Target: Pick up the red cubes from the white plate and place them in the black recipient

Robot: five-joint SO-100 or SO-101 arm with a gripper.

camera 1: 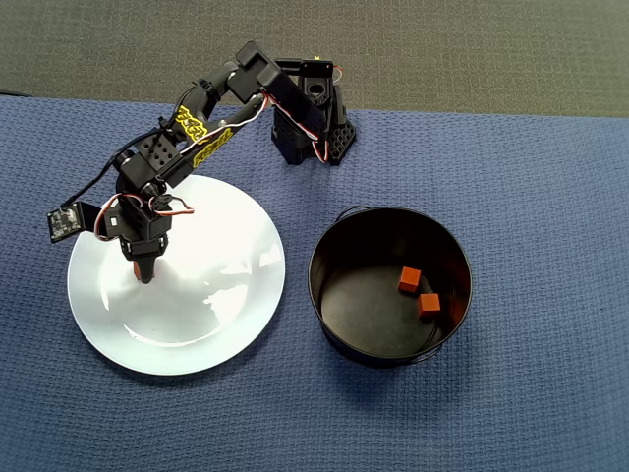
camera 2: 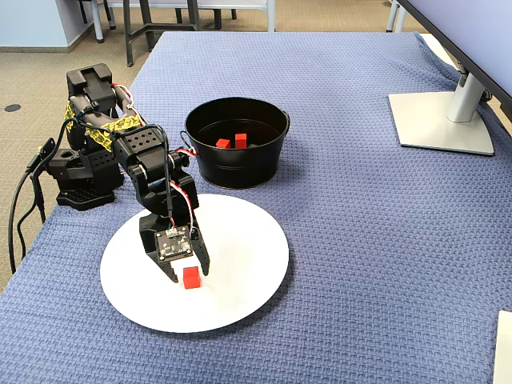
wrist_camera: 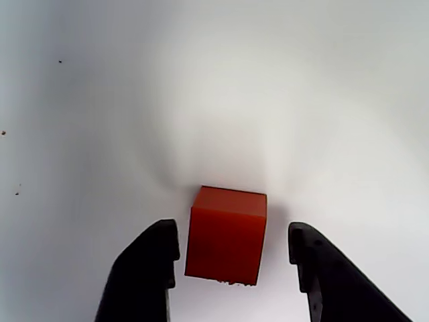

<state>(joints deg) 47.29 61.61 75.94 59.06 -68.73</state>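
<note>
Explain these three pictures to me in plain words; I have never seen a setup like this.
This is a small black robot arm ending in a two-finger gripper. One picture looks straight down from above, one comes from a camera riding on the arm's wrist, and one is taken from the side of the table. On the blue cloth lie a white plate and a black pot. Two red cubes already sit inside the pot. A third red cube rests on the plate. The gripper stands open around it, one finger on each side, with gaps showing, so nothing is held.
</note>
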